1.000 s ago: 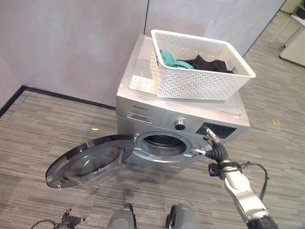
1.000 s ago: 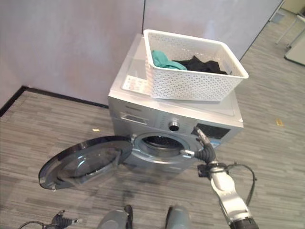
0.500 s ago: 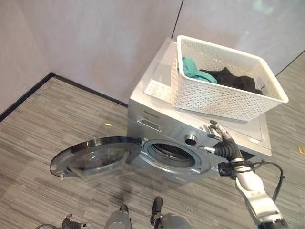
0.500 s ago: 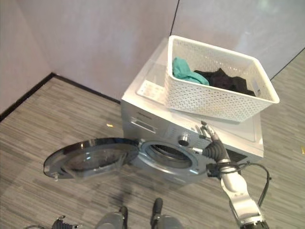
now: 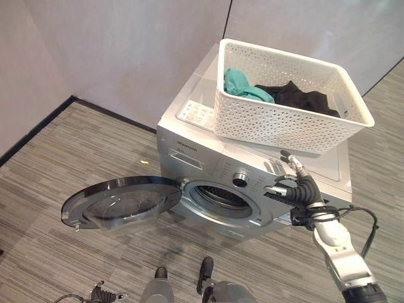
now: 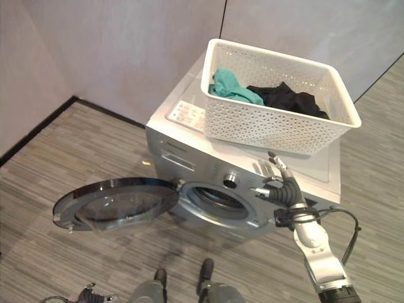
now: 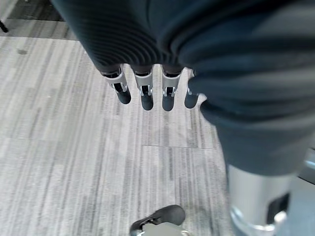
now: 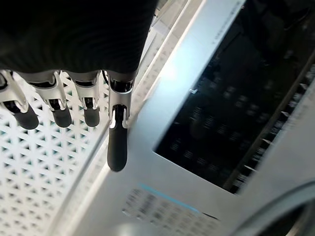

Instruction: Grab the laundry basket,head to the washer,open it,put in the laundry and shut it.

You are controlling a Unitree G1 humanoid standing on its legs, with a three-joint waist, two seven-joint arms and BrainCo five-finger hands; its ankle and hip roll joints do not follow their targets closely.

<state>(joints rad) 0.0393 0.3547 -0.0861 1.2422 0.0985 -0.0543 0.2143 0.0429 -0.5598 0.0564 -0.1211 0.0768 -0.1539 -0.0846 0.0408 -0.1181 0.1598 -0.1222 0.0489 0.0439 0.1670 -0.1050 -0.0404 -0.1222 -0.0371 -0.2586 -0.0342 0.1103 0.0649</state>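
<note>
The left hand (image 7: 147, 93) hung low over the floor, fingers straight and empty. The right hand (image 5: 297, 183), fingers spread, was raised before the washer (image 5: 189, 151), door (image 5: 120, 202) open. It should reach over the basket (image 5: 284, 120) rim and pinch the laundry (image 5: 303, 98) firmly

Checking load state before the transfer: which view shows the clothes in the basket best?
Either eye view: both look down into the white basket on the washer, showing the teal garment beside the black garment. The right wrist view has basket wall past the right hand, no clothes. The left wrist view: left hand over floor.
</note>
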